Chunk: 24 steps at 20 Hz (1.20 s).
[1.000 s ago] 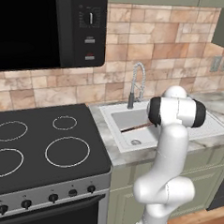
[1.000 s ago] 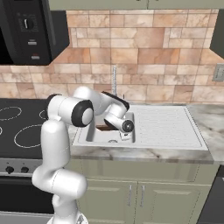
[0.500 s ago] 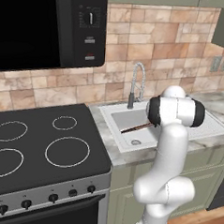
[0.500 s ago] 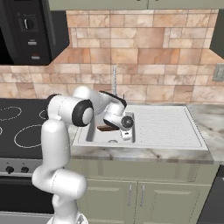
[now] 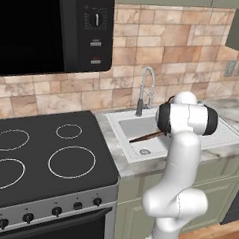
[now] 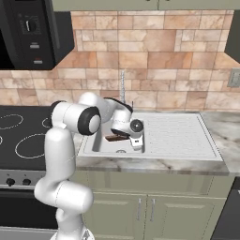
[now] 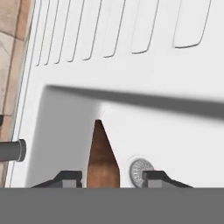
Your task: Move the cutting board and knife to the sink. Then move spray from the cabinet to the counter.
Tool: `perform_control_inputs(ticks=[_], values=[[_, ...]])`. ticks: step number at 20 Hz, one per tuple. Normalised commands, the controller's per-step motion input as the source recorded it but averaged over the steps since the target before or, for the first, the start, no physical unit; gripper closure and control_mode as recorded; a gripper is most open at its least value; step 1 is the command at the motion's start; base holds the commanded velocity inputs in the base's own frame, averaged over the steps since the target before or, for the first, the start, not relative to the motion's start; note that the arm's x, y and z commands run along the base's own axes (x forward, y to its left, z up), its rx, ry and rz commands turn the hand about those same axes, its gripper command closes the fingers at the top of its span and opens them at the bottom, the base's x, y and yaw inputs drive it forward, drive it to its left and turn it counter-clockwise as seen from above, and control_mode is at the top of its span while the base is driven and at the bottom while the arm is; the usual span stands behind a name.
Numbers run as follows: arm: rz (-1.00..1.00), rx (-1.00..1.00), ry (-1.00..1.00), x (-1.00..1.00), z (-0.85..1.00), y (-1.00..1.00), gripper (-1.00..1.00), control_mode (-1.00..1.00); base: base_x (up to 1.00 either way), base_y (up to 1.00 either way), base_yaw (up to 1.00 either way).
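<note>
Left base view: from behind and left of the arm, facing forward and down, sink right of centre. Right base view: from behind and right, same sink central and shared. Hand view: close above the sink basin, facing down into it.

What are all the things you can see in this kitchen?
cutting board: one, reddish-brown, leaning in the sink basin between the finger tips
sink: one, white, with a ribbed draining side, set in the counter
drain: one, grey, in the basin floor beside the board
faucet: one, silver, behind the basin
counter: one, pale marble
stovetop: one, black, with white burner rings
microwave: one, black, above the stovetop
backsplash: brown tile wall
lower cabinets: sage-green, below the counter
wall outlet: grey, on the tiles
gripper: one, over the basin, jaws apart either side of the board
</note>
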Motion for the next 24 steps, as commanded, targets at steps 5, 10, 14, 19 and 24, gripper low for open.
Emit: perform_control_inputs(ticks=[5,10,14,19,24], values=[[0.0,0.0,0.03,-0.06,-0.18,0.05,-1.0,-1.0,0.0,0.0,0.0],[0.0,0.0,0.02,-0.09,-0.16,0.1,-1.0,-1.0,0.0,0.0,0.0],[0.0,0.01,0.0,-0.16,-0.17,0.1,-1.0,-1.0,0.0,0.0,0.0],[0.0,0.02,0.01,-0.2,-0.15,0.1,-1.0,-1.0,0.0,0.0,0.0],[0.0,0.03,0.0,-0.15,-0.13,0.07,-1.0,-1.0,0.0,0.0,0.0]])
